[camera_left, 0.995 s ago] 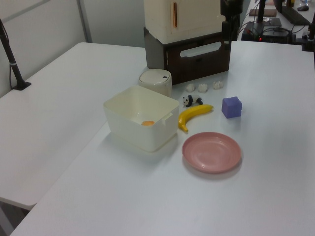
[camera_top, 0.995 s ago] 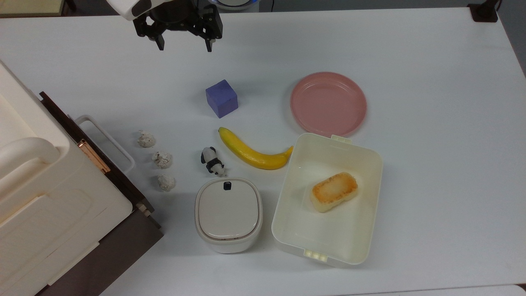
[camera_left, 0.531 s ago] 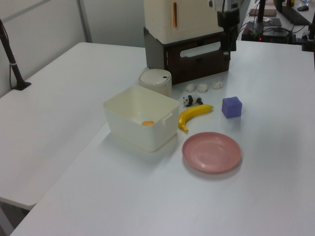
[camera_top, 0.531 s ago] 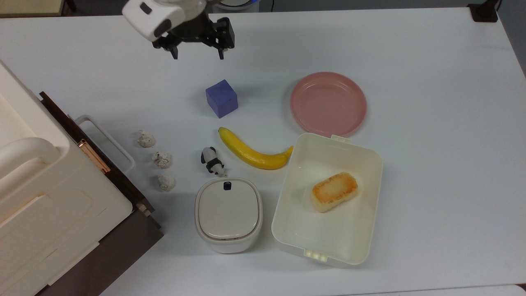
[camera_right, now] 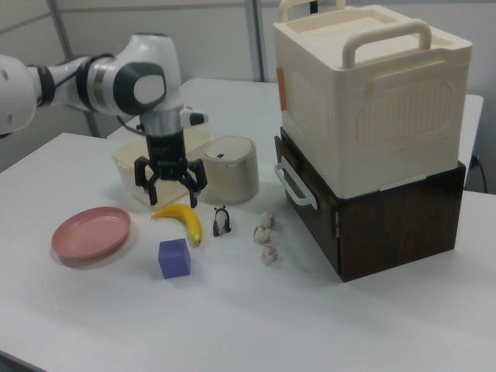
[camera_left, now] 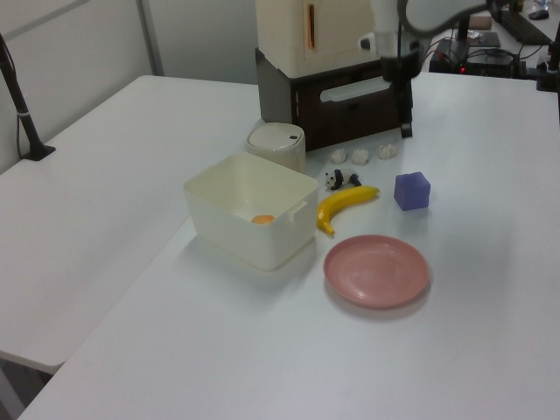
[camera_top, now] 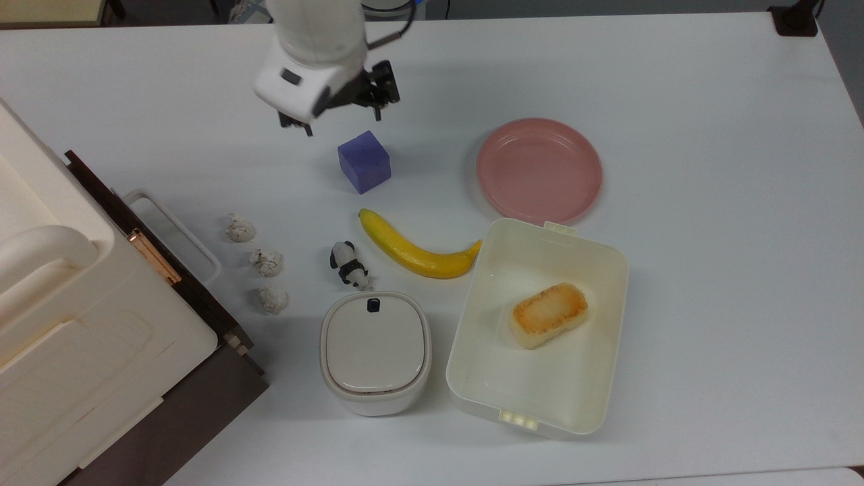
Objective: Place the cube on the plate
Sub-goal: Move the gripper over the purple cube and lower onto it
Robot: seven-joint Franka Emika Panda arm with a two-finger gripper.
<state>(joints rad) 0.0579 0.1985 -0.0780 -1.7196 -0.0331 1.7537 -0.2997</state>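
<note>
White bench (camera_top: 709, 304) seen from above and from two sides, with a white robot arm reaching in over it. Gripper (camera_top: 341, 118) (camera_right: 170, 191) empty, fingers spread wide and pointing down, hanging above the bench just beyond the cube (camera_top: 364, 162) (camera_left: 412, 191) (camera_right: 174, 258), toward the top view's upper left of it; in the right view, clearly raised and not touching anything. Cube small, blue-purple, resting flat on the bench, untouched. Pink plate (camera_top: 539, 170) (camera_left: 377, 270) (camera_right: 91, 232) round, shallow and bare, lying well apart from the cube toward the top view's right. Yellow banana (camera_top: 415, 248) (camera_right: 183, 217) just below the cube in the top view, one end touching a cream box (camera_top: 594, 270) that holds a browned piece of bread (camera_top: 548, 314). Small panda figure (camera_top: 348, 264), three crumpled white lumps (camera_top: 266, 262), a lidded cream pot (camera_top: 375, 351), and a large cream case on a dark brown base (camera_right: 372, 139) at the top view's left. Step in hand, by judgement: the approach to the cube, with no grasp made yet. Next move, likely: shift the short way over the cube until centred above it, line the spread fingers up with two opposite faces, lower around it, close, then lift and carry across to the plate. Worth minding: the banana close by the cube on one side, and keeping the fingers square to the cube's slightly turned faces.
</note>
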